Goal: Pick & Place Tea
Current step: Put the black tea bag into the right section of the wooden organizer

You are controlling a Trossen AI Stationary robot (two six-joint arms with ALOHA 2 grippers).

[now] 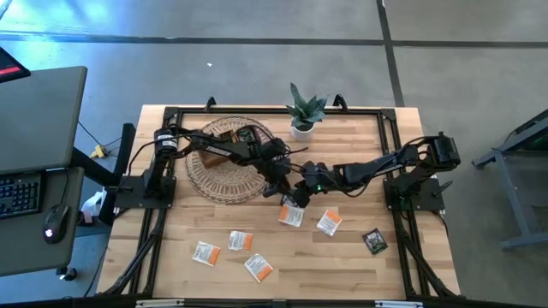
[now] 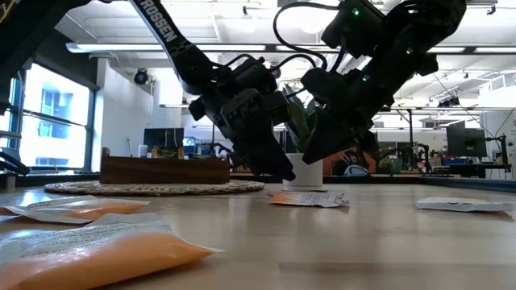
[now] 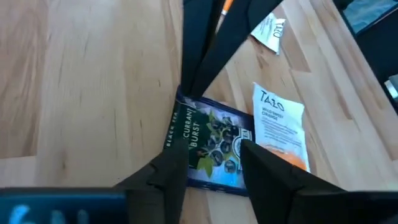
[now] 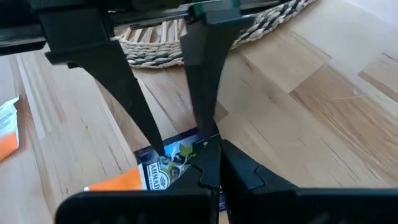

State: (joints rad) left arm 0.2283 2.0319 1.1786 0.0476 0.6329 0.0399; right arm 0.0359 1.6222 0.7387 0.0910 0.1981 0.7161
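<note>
left tool (image 3: 211, 165) straddles the dark sachet (image 3: 211, 140), fingers parted, not yet clamped; right tool (image 4: 208, 165), closed, grips one edge, likely steadying it for the pinch. sachet is held tilted off counter (image 1: 342, 257), partly over an orange sachet (image 3: 283, 130), near mat (image 1: 224, 167).

Tea sachets scattered on the table, one dark one between both grippers

A dark blue sachet (image 3: 211, 146) with a green label and berry picture is held tilted over an orange-and-white sachet (image 3: 283, 127), between the left gripper's (image 3: 214, 165) fingers, its far edge pinched by the right gripper (image 4: 208, 163). Four more orange-and-white sachets (image 1: 238, 249) and a dark one (image 1: 374, 241) lie flat, well apart from both grippers.
</note>
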